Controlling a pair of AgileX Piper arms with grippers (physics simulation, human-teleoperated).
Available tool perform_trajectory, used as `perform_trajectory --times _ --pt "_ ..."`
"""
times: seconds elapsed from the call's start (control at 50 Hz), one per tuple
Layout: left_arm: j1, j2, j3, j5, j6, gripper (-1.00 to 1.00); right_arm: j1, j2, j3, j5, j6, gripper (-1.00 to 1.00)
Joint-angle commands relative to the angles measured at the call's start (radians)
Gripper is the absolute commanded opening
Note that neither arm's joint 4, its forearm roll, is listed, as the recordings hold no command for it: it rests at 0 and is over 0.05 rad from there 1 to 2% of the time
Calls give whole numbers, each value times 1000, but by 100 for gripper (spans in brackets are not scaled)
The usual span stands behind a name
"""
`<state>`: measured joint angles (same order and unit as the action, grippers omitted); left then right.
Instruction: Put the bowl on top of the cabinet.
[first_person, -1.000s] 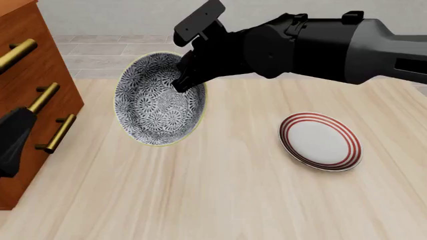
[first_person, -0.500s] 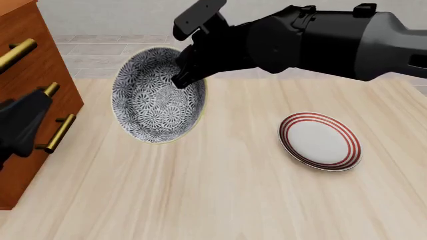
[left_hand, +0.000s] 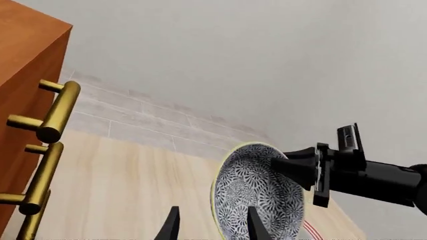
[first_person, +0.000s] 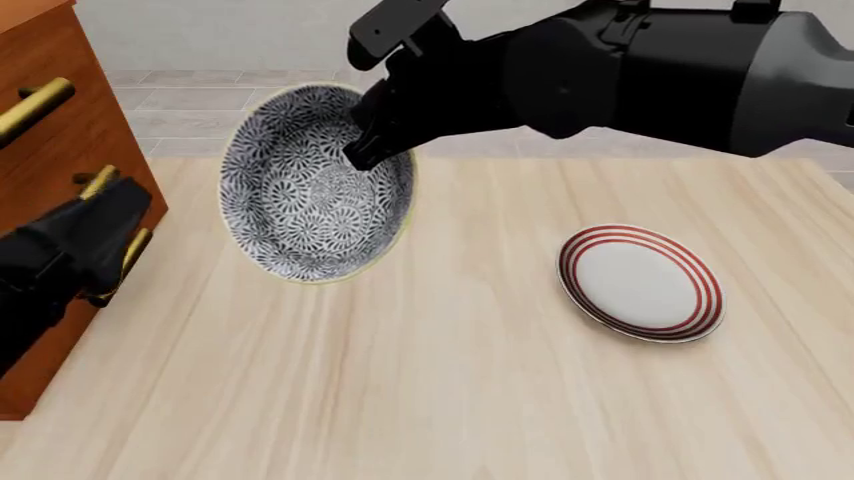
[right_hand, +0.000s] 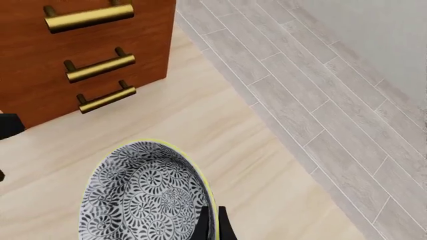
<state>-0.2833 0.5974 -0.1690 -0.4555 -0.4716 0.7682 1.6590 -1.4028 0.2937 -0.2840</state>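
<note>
Nearest us, our left gripper (first_person: 94, 235) is low beside the cabinet (first_person: 54, 130), its fingers parted around nothing, moving in toward the bowl, probably to take it. Out on the table (first_person: 441, 380) the red-ringed plate (first_person: 641, 282) lies flat, untouched. Beyond it, our right gripper (first_person: 367, 150) has its fingers pinched on the rim of the bowl (first_person: 314, 185), so the bowl hangs tilted on edge, clear of the table, near the cabinet's front but not yet over its top. We judge that more lift is needed; the cabinet's top is barely in view.
</note>
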Motion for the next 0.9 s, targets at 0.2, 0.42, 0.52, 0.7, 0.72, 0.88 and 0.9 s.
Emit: perform_trajectory --times 0.2,0.42,0.52,0.7,0.72,0.88,0.9 --pt "-27 211 23 -207 -89 100 9 -16 -2 -1 7 -100" --pt "-47 277 5 -250 -70 100 12 -16 3 -5 7 -100" --pt "-57 291 -3 -263 -68 100 16 -18 4 -6 6 -100" --pt "-70 360 -17 -317 -71 100 19 -20 5 -8 3 -100" --pt "-72 370 -19 -324 -68 100 19 -20 7 -9 2 -100" --pt "-78 411 -25 -356 -65 100 22 -20 12 -13 5 -100" --pt "-71 413 -25 -357 -65 100 23 -21 12 -13 6 -100"
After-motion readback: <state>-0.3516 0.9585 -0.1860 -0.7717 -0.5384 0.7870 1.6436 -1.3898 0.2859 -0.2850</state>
